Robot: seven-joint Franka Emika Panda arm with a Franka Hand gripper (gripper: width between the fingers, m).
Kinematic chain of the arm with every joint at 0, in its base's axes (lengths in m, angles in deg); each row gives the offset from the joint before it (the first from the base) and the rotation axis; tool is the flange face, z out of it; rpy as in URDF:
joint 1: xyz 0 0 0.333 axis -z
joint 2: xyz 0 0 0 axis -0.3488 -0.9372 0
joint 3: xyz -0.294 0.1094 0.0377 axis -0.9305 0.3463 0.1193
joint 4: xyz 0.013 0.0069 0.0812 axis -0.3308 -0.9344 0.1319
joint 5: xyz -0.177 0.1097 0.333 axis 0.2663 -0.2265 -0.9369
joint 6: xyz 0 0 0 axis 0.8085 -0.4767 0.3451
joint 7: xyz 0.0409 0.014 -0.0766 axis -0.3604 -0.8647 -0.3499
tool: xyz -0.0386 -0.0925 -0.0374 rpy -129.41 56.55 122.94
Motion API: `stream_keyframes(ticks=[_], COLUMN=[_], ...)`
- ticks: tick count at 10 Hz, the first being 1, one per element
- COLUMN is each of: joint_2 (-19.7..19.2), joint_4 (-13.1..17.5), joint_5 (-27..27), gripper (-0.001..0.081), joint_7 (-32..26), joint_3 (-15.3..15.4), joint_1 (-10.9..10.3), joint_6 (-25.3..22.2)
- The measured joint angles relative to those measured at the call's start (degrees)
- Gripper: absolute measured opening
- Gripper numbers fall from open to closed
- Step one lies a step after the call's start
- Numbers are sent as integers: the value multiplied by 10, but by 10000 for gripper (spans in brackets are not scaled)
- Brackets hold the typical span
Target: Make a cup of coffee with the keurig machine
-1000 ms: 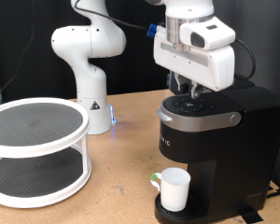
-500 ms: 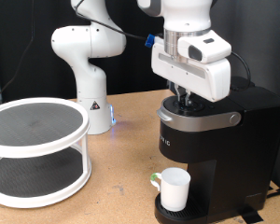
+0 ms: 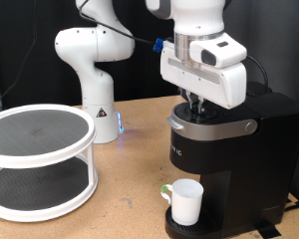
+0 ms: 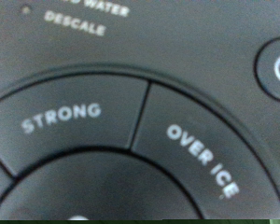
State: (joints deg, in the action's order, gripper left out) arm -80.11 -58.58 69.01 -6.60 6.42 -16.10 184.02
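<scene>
The keurig machine (image 3: 229, 164) stands on the table at the exterior view's right, its silver-grey lid handle (image 3: 221, 126) down. The white cup (image 3: 185, 202) sits on the drip tray under the spout, handle towards the exterior view's left. My gripper (image 3: 196, 107) points straight down onto the machine's top, fingers close together with nothing between them, tips at or just above the button panel. The wrist view is filled by that glossy button panel (image 4: 140, 121), very close, with buttons marked STRONG (image 4: 61, 117) and OVER ICE (image 4: 201, 159). No fingers show there.
A white two-tier round rack (image 3: 40, 164) stands at the exterior view's left. The white robot arm base (image 3: 95, 75) rises behind the table's middle. Bare wooden tabletop (image 3: 130, 189) lies between rack and machine.
The hand has moved mostly straight down over the machine's top since one second ago. It has barely moved for the last half second.
</scene>
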Motion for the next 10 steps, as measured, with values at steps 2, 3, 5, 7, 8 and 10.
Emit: stream_keyframes(ticks=[2,3,5,7,8,10], joint_2=[0,-2,-12,-30,-35,-38], joint_4=[0,4,24,48,54,58], joint_5=[1,5,11,11,11,11], gripper=[4,4,4,4,4,4], joint_7=[0,1,13,31,34,35], joint_3=[0,0,0,0,-1,-1], joint_1=[0,0,1,2,2,3], joint_6=[-4,-16,-66,-97,-102,-101])
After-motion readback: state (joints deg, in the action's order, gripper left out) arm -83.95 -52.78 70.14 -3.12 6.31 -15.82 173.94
